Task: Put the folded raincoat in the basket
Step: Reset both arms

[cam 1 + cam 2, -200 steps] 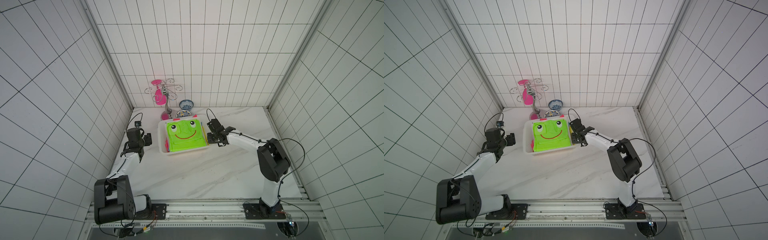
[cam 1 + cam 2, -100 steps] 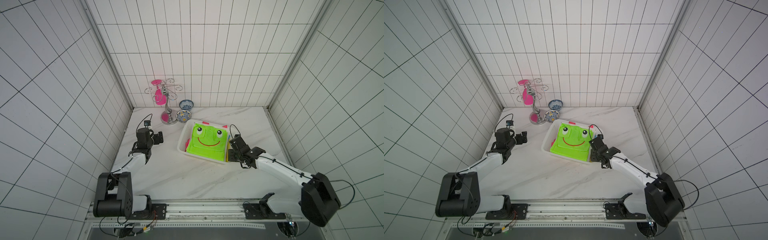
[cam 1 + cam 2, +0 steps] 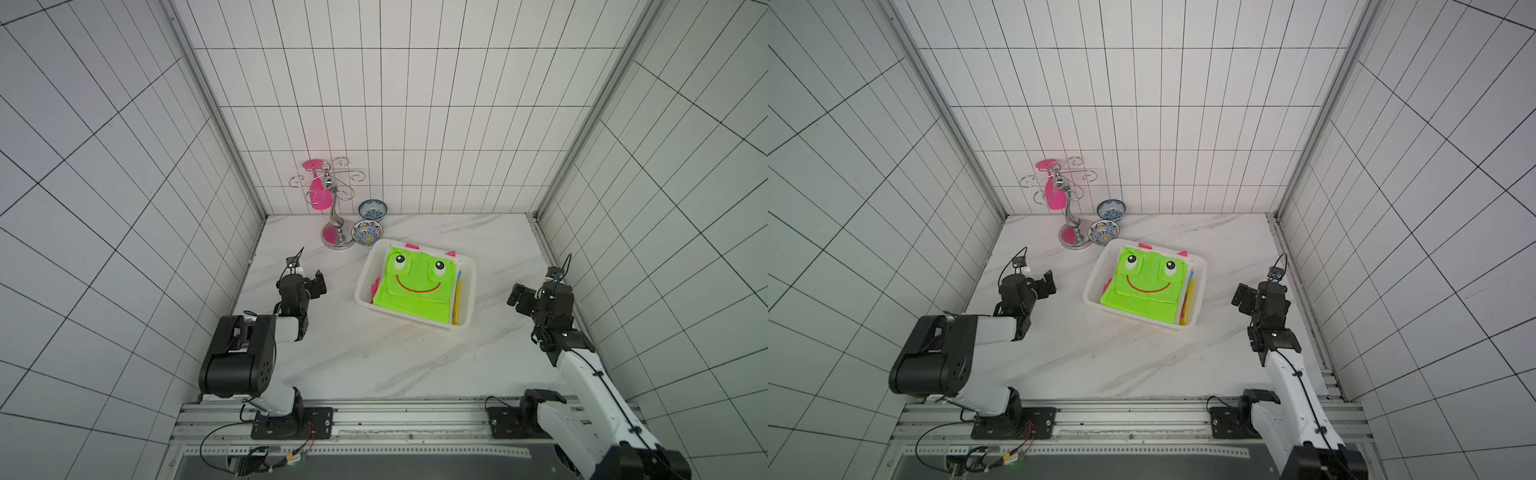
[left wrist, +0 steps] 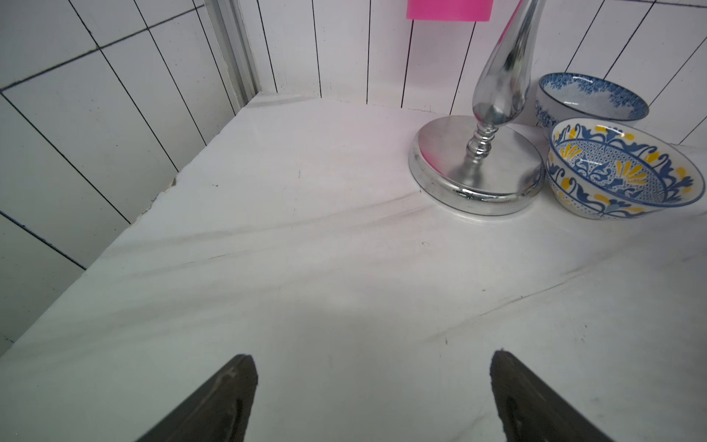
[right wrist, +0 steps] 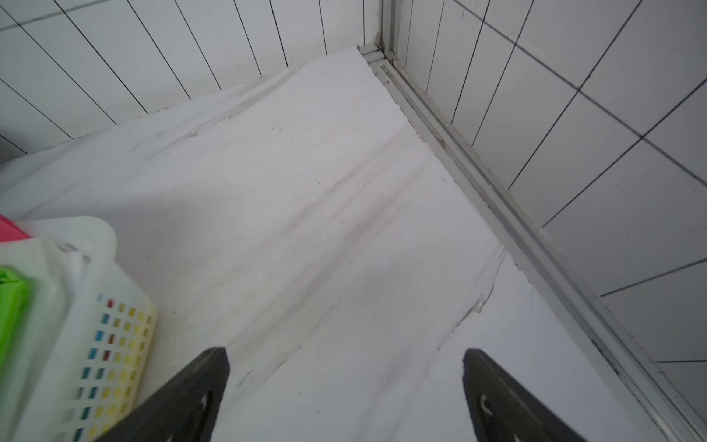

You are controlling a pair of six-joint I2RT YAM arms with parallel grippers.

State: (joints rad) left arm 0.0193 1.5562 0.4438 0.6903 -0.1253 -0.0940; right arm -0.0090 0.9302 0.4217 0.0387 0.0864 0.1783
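The folded raincoat [image 3: 413, 291], bright green with a frog face, lies inside the white perforated basket [image 3: 363, 297] at mid table in both top views, raincoat [image 3: 1146, 291] and basket [image 3: 1096, 274]. My left gripper [image 3: 309, 282] stands open over bare table, well left of the basket. In its wrist view the left gripper [image 4: 373, 367] has nothing between its fingers. My right gripper [image 3: 525, 297] is open too, off to the basket's right near the side wall. The right wrist view shows the right gripper [image 5: 344, 363] empty, with a basket corner [image 5: 95, 245] and a green raincoat edge [image 5: 11, 302] beside it.
A silver stand [image 3: 336, 232] holding a pink glass stands at the back, with two patterned bowls [image 3: 372, 209] [image 3: 366, 232] beside it, just behind the basket. Tiled walls close off three sides. A metal rail [image 5: 497, 199] runs along the right wall.
The basket with the raincoat slid right while the right gripper was at its rim. Both grippers have since opened, and the right arm has drawn back to the right side, away from the basket.
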